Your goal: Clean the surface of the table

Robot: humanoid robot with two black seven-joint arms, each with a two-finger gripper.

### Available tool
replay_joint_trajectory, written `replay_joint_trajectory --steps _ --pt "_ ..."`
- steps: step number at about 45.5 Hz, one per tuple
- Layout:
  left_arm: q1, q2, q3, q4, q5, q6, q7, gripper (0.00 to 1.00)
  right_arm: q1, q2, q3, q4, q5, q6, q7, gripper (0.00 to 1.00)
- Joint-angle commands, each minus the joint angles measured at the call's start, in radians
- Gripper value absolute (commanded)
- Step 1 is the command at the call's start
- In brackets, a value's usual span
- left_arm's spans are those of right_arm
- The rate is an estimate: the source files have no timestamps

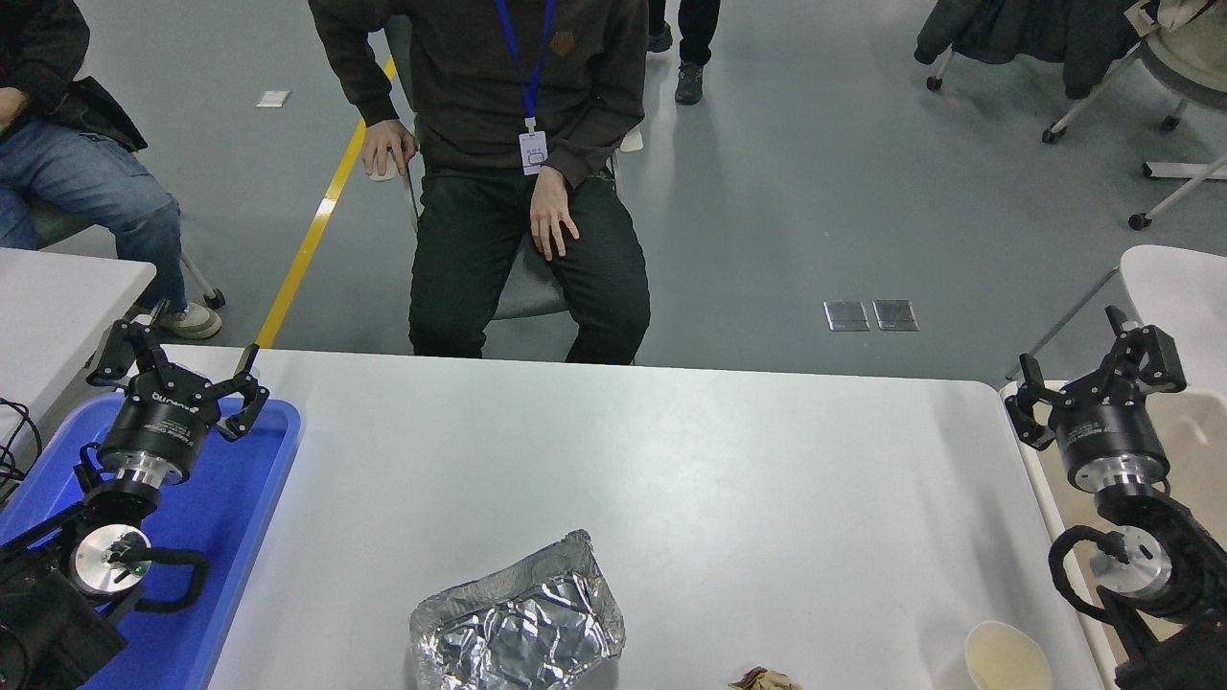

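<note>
The table surface (671, 460) is a wide white-grey top with rounded corners. A crumpled silver foil sheet (518, 628) lies near its front edge. A brown scrap (764, 680) shows at the bottom edge. A cream paper cup (1007, 659) stands at the front right. My right gripper (1093, 374) is open and empty, raised just past the table's right edge. My left gripper (177, 364) is open and empty, parked over the blue tray (249, 517) at the left.
A person in dark clothes sits on a chair (522, 287) at the far side, hands on the knee and chair. Another person sits at the upper left by a smaller white table (57, 297). A beige bin (1198, 450) stands beside the right edge.
</note>
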Motion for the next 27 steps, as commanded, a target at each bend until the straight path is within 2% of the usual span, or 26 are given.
replay_joint_trajectory --steps 1,27 --pt "0.000 0.001 0.000 0.000 0.000 0.000 0.000 1.00 0.000 -0.010 0.000 0.003 0.000 0.002 -0.002 1.00" --pt "0.000 0.001 0.000 0.000 0.000 0.000 0.000 1.00 -0.006 -0.046 -0.028 -0.006 0.000 0.003 0.001 1.00"
